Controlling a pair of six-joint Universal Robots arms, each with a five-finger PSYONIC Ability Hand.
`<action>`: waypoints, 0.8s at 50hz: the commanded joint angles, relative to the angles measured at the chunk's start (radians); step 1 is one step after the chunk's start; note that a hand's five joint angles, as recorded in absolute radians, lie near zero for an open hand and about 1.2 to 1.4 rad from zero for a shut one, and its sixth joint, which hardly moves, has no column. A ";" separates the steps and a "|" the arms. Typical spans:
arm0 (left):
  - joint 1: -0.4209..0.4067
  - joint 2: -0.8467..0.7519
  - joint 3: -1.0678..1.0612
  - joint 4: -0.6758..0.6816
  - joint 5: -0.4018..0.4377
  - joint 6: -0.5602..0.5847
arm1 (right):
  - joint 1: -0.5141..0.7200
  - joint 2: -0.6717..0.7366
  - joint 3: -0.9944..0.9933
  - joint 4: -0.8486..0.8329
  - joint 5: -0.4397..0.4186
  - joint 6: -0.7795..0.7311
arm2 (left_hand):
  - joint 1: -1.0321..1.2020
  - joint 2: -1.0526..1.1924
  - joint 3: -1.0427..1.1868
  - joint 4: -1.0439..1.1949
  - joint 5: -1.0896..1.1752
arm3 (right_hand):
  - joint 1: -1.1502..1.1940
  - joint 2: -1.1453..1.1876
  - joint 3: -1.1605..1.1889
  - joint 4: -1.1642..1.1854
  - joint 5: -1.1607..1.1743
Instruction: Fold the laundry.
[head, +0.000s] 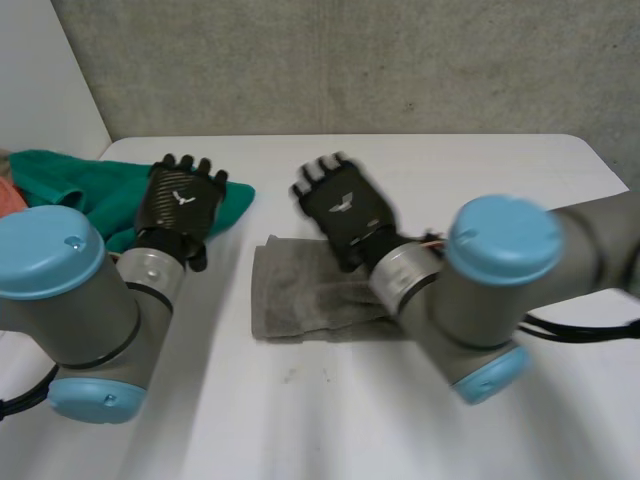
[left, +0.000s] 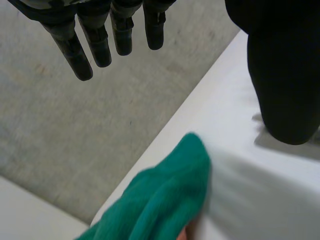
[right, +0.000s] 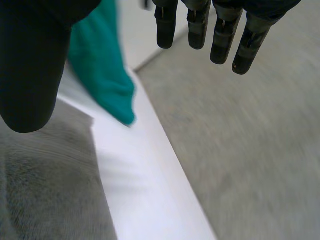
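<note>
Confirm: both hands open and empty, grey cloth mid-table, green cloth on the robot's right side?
No. The head view shows the green cloth on the robot's left side, by the left hand. The rest holds: it and the right hand are open and empty, grey cloth mid-table.

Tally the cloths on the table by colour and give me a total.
Green cloth: 1
Grey cloth: 1
Orange-pink scrap beside the green one: 1, too little of it shows to tell whether it is cloth
Total: 2 sure cloths, 3 if the scrap counts
</note>
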 joint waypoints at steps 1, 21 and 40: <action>-0.064 -0.041 0.034 0.000 0.002 -0.011 | -0.169 -0.135 0.110 0.165 0.029 0.310 | -0.011 -0.026 -0.035 -0.025 -0.042 | -0.026 -0.045 -0.039 -0.058 -0.066; -0.145 -0.126 0.063 -0.003 -0.006 -0.014 | -0.405 -0.052 0.251 0.219 0.011 0.256 | -0.014 -0.029 -0.037 -0.028 -0.045 | 1.196 1.176 1.183 1.163 1.156; -0.256 -0.109 0.048 -0.098 -0.008 -0.212 | -0.407 -0.133 0.348 0.205 0.013 0.141 | 0.380 0.364 0.356 0.365 0.348 | 0.612 0.593 0.600 0.580 0.573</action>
